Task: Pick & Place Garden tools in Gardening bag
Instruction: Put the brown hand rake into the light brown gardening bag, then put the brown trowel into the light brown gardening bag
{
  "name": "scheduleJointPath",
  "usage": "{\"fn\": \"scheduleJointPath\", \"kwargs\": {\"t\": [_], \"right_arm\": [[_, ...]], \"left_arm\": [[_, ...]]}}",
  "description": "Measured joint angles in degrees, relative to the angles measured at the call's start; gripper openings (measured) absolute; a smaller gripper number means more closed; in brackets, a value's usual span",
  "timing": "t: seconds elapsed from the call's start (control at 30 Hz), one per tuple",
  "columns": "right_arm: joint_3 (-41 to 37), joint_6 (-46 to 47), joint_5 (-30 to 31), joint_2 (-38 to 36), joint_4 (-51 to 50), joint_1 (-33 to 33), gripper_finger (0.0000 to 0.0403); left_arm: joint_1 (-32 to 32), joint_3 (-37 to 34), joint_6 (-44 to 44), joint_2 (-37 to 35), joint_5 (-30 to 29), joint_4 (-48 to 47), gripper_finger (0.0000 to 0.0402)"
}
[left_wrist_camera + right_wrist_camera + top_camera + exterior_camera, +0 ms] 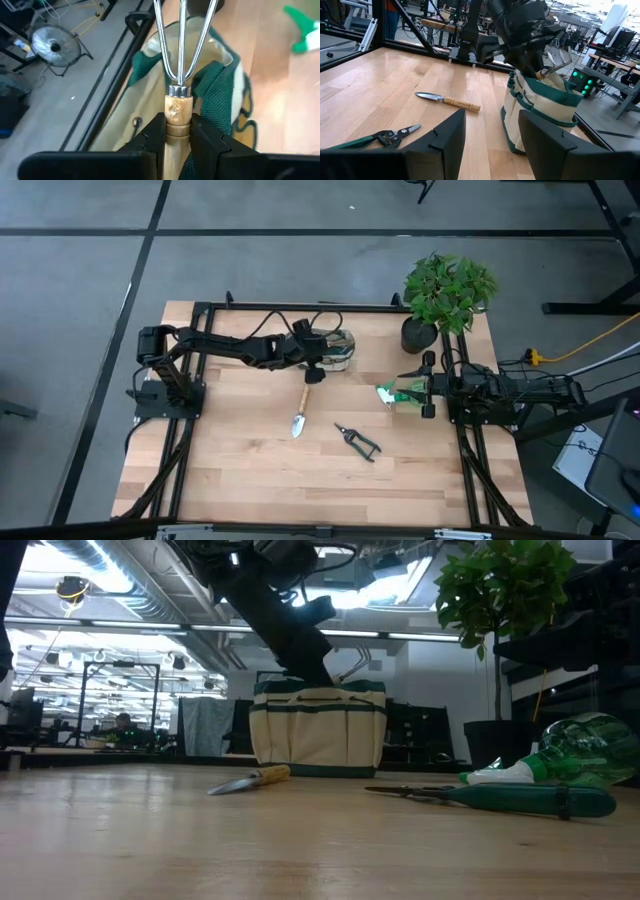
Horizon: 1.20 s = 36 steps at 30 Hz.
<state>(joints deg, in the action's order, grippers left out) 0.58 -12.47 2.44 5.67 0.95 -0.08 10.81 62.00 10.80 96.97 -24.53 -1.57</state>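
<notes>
My left gripper (318,352) is above the gardening bag (338,352), a cream bag with green trim at the table's far middle, and is shut on the little rake (180,45). The rake's metal tines reach out over the bag's open top (150,55). The wooden-handled trowel (300,412) and the green-handled pruning shears (357,440) lie flat on the table nearer the front. A green-and-white item (395,393) lies just in front of my right gripper (428,385), which waits open at the right side with nothing between its fingers. My left gripper pinches the rake's wooden handle (178,116) between its two fingers (152,137), just behind the metal collar. The fingers lie along the handle and slant down from the table's left toward the bag. The rake is lifted clear, tines forward over the bag's opening.
A potted green plant (447,288) stands at the far right corner, close to the bag and the right arm. Black frame rails (300,307) run along the table's edges. Bare wood lies in the front half around the trowel and shears.
</notes>
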Motion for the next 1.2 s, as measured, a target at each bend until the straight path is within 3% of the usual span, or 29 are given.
{"fn": "scheduleJointPath", "kwargs": {"t": [1.2], "right_arm": [[0.0, 0.0, 0.0, 0.0, 0.02, -0.02, 0.0185]], "left_arm": [[0.54, 0.0, 0.29, 0.0, 0.21, 0.12, 0.0112]]}}
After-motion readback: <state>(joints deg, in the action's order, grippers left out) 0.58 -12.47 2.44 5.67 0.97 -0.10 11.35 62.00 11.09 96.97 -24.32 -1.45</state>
